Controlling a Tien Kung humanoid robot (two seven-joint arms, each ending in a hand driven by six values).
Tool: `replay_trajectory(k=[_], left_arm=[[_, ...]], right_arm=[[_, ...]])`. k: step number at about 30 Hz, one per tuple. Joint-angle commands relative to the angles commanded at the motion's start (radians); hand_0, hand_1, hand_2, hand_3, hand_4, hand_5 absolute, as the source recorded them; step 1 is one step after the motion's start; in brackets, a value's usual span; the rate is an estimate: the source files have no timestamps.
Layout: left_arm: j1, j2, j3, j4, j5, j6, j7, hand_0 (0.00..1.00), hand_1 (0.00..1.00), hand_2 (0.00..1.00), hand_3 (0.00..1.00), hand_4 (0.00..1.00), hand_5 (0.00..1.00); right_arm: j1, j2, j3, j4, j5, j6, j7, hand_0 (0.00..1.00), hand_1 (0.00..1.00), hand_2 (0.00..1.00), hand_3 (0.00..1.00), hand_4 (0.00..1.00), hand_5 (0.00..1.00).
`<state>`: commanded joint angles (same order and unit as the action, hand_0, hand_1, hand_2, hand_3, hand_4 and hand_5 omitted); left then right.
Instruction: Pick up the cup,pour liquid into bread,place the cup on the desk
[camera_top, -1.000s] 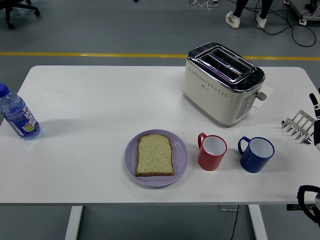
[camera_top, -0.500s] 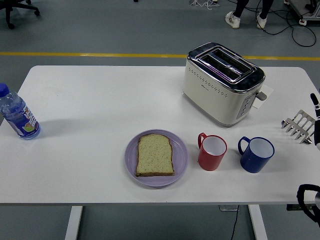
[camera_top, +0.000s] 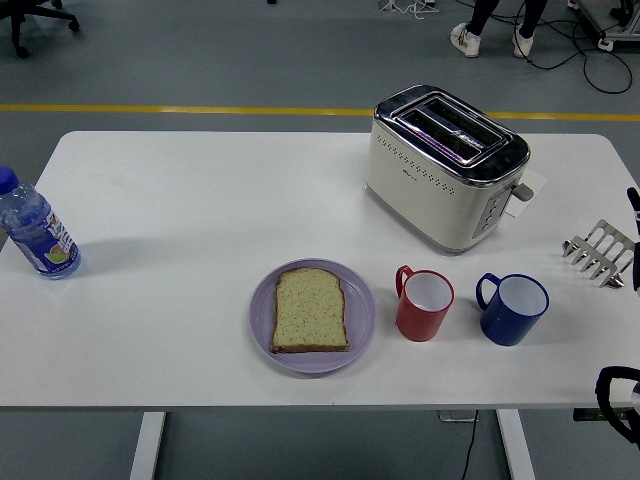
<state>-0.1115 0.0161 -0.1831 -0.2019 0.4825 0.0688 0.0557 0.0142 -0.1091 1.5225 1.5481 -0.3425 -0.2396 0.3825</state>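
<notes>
A slice of bread (camera_top: 311, 310) lies flat on a lilac plate (camera_top: 264, 335) near the table's front middle. A red cup (camera_top: 424, 303) stands upright just right of the plate, handle to the left. A blue cup (camera_top: 514, 308) stands upright right of the red one, handle also to the left. Both cups look empty from here. Only a sliver of my right hand (camera_top: 635, 240) shows at the picture's right edge, well right of the blue cup and touching nothing. My left arm is out of view.
A cream and chrome toaster (camera_top: 445, 165) stands behind the cups. A metal toast rack (camera_top: 598, 250) sits at the right edge near my right hand. A water bottle (camera_top: 36, 230) stands at the far left. A black part of my right arm (camera_top: 620, 395) shows at the lower right corner.
My right hand has slid slightly to the right, further out of the picture. Nothing on the table has moved.
</notes>
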Motion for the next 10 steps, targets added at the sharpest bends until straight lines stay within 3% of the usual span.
replay_trajectory(k=[10], left_arm=[[0.000, -0.001, 0.006, 0.000, -0.002, 0.000, 0.000, 0.637, 0.647, 0.659, 0.557, 0.325, 0.838]], right_arm=[[-0.001, 0.001, -0.001, -0.007, 0.010, -0.011, 0.012, 0.606, 0.546, 0.654, 0.626, 0.632, 0.286]])
